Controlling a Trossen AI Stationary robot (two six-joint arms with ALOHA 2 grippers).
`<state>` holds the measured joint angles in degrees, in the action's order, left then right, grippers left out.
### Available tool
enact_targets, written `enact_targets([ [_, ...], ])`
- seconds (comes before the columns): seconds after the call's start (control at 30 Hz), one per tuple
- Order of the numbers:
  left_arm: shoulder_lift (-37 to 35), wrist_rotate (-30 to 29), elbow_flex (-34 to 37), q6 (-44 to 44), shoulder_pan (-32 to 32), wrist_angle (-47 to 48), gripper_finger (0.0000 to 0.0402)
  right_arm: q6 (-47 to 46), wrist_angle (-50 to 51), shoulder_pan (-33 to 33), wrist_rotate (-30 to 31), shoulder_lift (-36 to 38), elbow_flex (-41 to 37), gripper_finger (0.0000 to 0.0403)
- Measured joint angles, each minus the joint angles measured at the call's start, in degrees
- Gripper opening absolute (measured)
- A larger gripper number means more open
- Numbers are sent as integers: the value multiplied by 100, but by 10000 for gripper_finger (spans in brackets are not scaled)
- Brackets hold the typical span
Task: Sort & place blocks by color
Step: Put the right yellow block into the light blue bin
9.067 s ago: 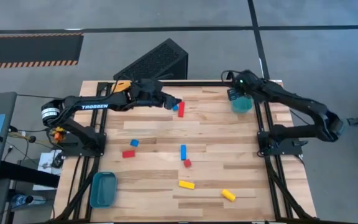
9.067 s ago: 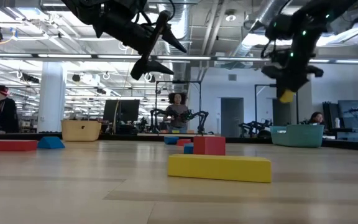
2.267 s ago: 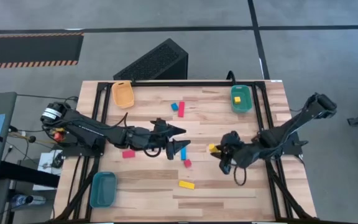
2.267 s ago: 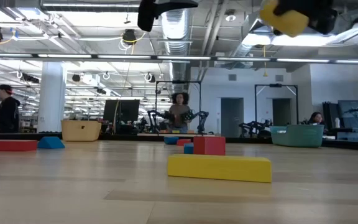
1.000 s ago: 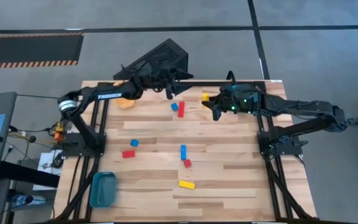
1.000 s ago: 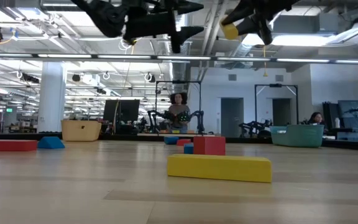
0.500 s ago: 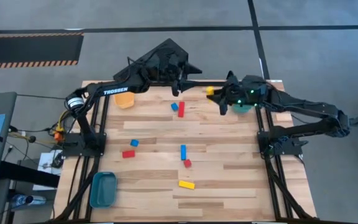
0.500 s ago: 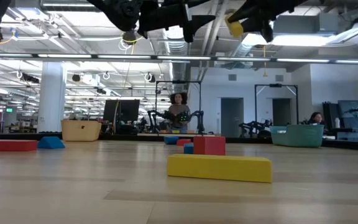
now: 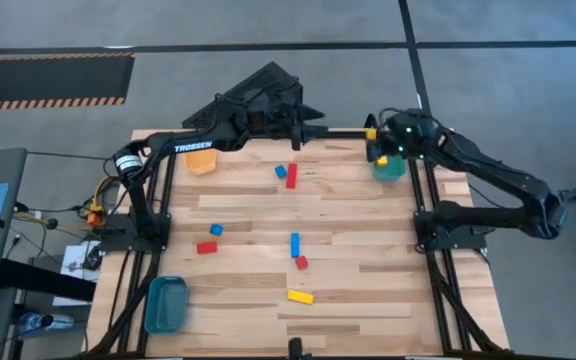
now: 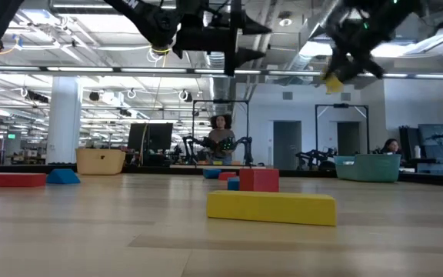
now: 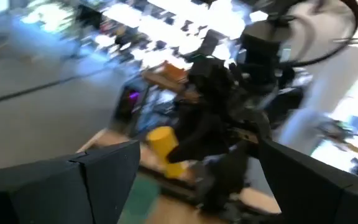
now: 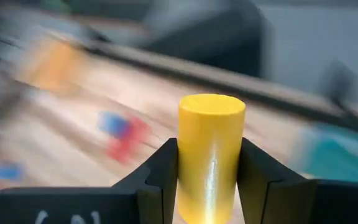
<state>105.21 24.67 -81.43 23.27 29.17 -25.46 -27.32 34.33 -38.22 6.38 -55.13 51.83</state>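
Observation:
My right gripper (image 9: 374, 137) is shut on a yellow cylinder block (image 12: 211, 155), high above the table's far right, beside the green bin (image 9: 392, 170). The bin holds another yellow block (image 9: 381, 158). My left gripper (image 9: 308, 120) is open and empty, raised over the far edge, facing the right gripper; its wrist view shows the held block (image 11: 163, 149). On the table lie a blue cube (image 9: 281, 171), a red bar (image 9: 291, 176), a blue cube (image 9: 215, 230), a red block (image 9: 206, 247), a blue bar (image 9: 295, 244), a red cube (image 9: 302, 262) and a yellow bar (image 9: 300, 296). My right gripper pinches the yellow cylinder by its curved side (image 12: 185, 163) between the two fingers, one on each side. The cylinder's free end (image 12: 211, 107) sticks out past the fingertips. It is lifted clear, high above the table (image 10: 333, 83).
An orange bin (image 9: 200, 158) stands at the far left and a blue bin (image 9: 166, 303) at the near left. A dark slanted box (image 9: 253, 95) lies beyond the far edge. The table's middle right is bare wood (image 9: 368, 230).
My right gripper has carried the yellow cylinder toward the table's right edge, up to the green bin, still high above the table. My left gripper has drifted toward the table's right along the far edge and stays open.

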Motion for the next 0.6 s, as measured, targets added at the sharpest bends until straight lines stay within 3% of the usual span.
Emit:
enact_targets([
  [0.13, -2, -49, 4, 343, 224, 205, 316, 41, 1008, -331, 577, -244, -398, 130],
  [0.27, -2, -71, 4, 672, 345, 581, 316, 36, 790, -681, 237, -450, -945, 130],
  [0.6, -2, -50, 4, 685, 356, 1148, 316, 167, -238, -1184, 338, -1466, -1446, 151],
])
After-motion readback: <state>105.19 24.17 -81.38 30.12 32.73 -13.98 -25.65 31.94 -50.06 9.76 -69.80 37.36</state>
